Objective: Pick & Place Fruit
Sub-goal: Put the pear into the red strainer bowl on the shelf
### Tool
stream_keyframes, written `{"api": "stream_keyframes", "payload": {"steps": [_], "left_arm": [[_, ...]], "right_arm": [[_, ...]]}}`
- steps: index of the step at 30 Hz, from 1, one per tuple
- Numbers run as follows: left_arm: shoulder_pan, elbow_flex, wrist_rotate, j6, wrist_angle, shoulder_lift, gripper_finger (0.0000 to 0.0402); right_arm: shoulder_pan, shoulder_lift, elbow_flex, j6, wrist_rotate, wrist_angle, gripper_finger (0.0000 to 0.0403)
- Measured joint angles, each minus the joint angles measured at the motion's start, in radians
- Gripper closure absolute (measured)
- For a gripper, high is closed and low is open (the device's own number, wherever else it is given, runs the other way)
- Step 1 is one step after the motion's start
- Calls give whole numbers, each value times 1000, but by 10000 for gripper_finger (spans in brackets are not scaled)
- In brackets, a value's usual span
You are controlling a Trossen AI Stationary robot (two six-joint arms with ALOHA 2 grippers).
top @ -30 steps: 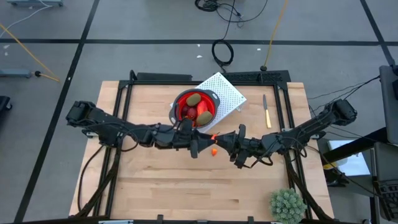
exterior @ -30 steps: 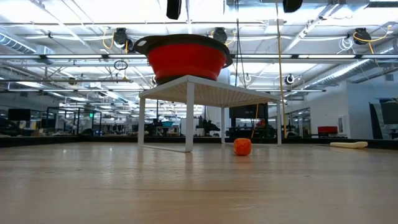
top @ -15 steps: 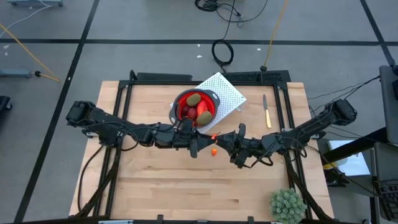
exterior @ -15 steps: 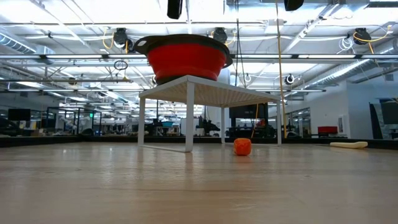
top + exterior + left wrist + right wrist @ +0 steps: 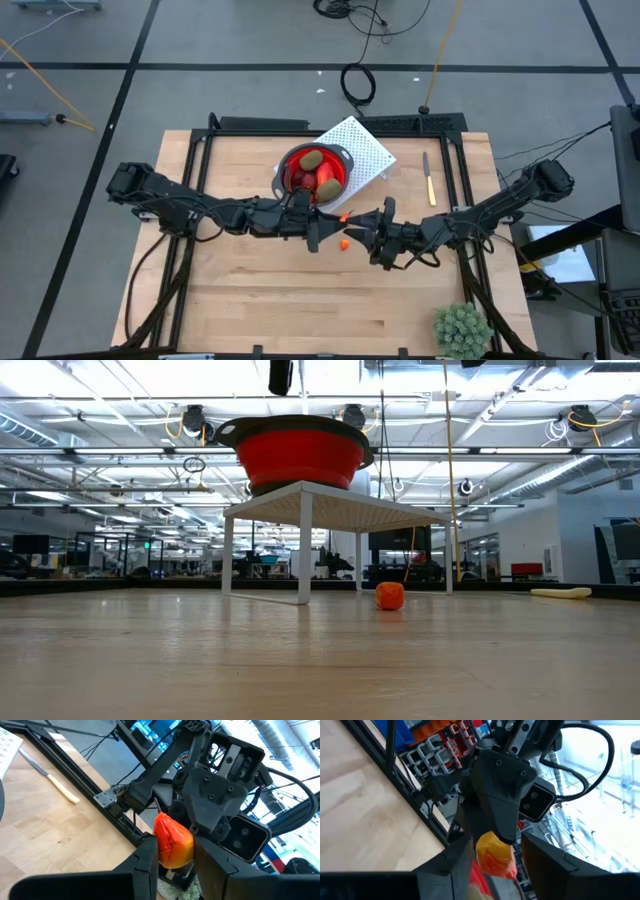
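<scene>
Left gripper [image 5: 172, 865] closed on orange fruit piece [image 5: 172, 842] above table [image 5: 250, 310]; right gripper [image 5: 492, 862] facing it, fingers parted around same piece. Second orange piece [image 5: 390, 596] lying on table near red bowl [image 5: 315, 172].

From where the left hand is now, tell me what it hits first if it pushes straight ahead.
The left hand grips the red-orange fruit piece. Straight ahead, close by, is the right hand facing it, so the piece would likely meet that first, though depth is unclear.
</scene>
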Motion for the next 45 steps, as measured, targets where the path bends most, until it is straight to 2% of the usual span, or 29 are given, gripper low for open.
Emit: {"api": "stream_keyframes", "payload": {"steps": [10,18,28,36,45], "left_arm": [[25,0,0,3,-12,0,308],[49,0,0,27,-40,1,309],[106,0,48,54,-72,-10,309],[135,0,62,130,-88,-57,309],[138,0,34,220,-135,-111,309]], "right_arm": [[2,0,0,170,11,-3,223],[16,-3,0,204,212,-38,223],[72,-73,0,351,266,-167,247],[81,-190,0,657,265,-397,293],[81,-321,0,944,257,-622,394]]}}
